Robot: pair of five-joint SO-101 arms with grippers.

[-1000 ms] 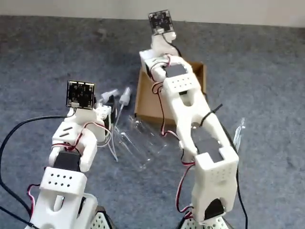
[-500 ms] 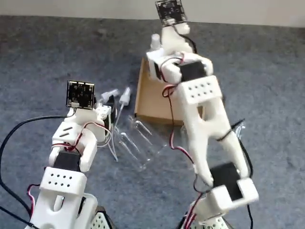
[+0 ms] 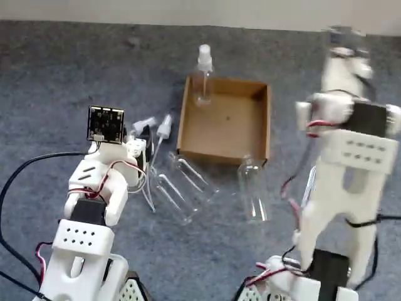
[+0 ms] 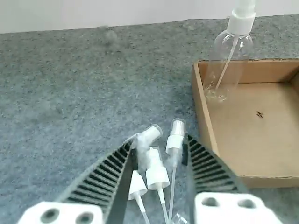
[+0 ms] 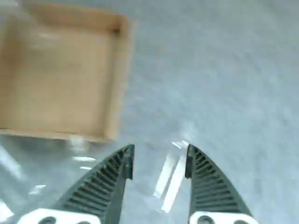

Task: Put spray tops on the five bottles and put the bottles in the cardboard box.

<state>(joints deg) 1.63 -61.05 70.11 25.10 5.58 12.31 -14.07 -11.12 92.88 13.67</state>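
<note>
A clear bottle with a white spray top (image 3: 203, 76) (image 4: 230, 51) stands upright in the far left corner of the cardboard box (image 3: 225, 153) (image 4: 202, 107) (image 5: 114, 88). Loose spray tops (image 3: 164, 128) (image 4: 157, 172) lie on the carpet left of the box. My left gripper (image 3: 145, 135) (image 4: 159, 142) is open, its fingers on either side of them. Uncapped clear bottles lie in front of the box (image 3: 183, 182) and at its near right corner (image 3: 254, 188). My right gripper (image 5: 156, 154) is open and empty, high over a clear bottle (image 5: 170, 176) right of the box.
Grey carpet (image 3: 62, 75) covers the table. The right arm (image 3: 348, 157) stands tall at the right, covering part of the bottle beside it (image 3: 309, 182). Cables trail by the left arm's base (image 3: 19, 182).
The right arm swung from over the box up and to the right, leaving the capped bottle standing in the box. The left arm has stayed still.
</note>
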